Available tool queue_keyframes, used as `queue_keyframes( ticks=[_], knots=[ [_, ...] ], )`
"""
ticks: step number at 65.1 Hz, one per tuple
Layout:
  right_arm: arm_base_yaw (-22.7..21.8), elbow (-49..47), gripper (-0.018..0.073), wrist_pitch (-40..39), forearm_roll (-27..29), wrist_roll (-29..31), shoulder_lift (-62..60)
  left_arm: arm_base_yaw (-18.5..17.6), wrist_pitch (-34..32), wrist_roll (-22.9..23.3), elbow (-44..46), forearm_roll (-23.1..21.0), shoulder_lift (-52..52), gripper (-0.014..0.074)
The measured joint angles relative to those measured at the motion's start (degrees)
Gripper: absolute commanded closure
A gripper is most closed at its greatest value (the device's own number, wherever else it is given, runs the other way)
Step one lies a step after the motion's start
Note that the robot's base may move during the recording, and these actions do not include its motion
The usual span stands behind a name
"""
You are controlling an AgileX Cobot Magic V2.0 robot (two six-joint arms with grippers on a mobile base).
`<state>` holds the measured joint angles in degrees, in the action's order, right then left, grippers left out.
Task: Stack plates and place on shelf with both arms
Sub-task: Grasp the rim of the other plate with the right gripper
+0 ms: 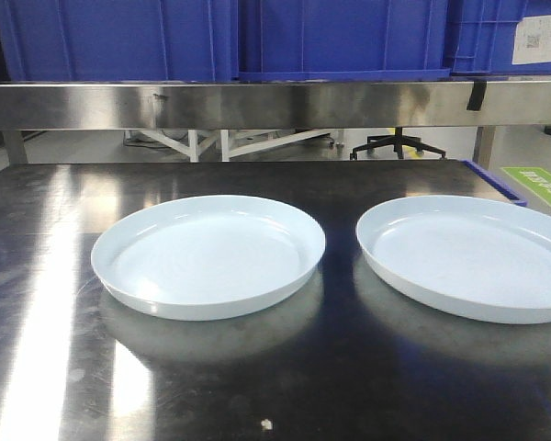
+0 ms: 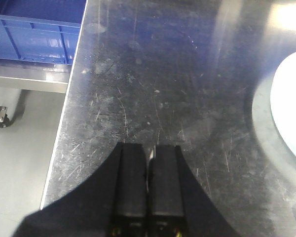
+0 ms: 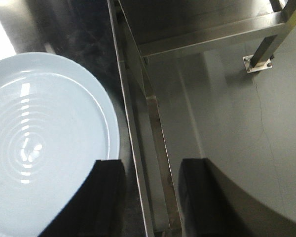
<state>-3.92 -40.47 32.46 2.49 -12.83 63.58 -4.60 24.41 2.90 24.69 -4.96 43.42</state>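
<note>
Blue crates (image 1: 340,37) up top; scratched steel table (image 1: 257,386); office chair base (image 1: 399,144) behind.

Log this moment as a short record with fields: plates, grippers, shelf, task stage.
plates: left plate and right plate, side by side on the steel table, apart, unstacked
left gripper: shut, empty, over bare table
right gripper: open, empty, at the table's edge beside right plate
shelf: steel, behind, holding blue crates
stage: stacking not begun
</note>
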Motion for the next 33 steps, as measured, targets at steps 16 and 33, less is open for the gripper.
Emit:
queue_keyframes(
  ticks=[16, 33],
  knots=[
    [0.0, -4.6, 0.0165, -0.9, 0.1, 0.0, 8.1, 0.0, -0.1, 0.0, 0.0, 0.0, 0.0, 0.0512],
    [0.8, -11.4, 0.0165, -0.8, 0.1, 0.0, 16.0, 0.0, -0.1, 0.0, 0.0, 0.0, 0.0, 0.0512]
  ],
)
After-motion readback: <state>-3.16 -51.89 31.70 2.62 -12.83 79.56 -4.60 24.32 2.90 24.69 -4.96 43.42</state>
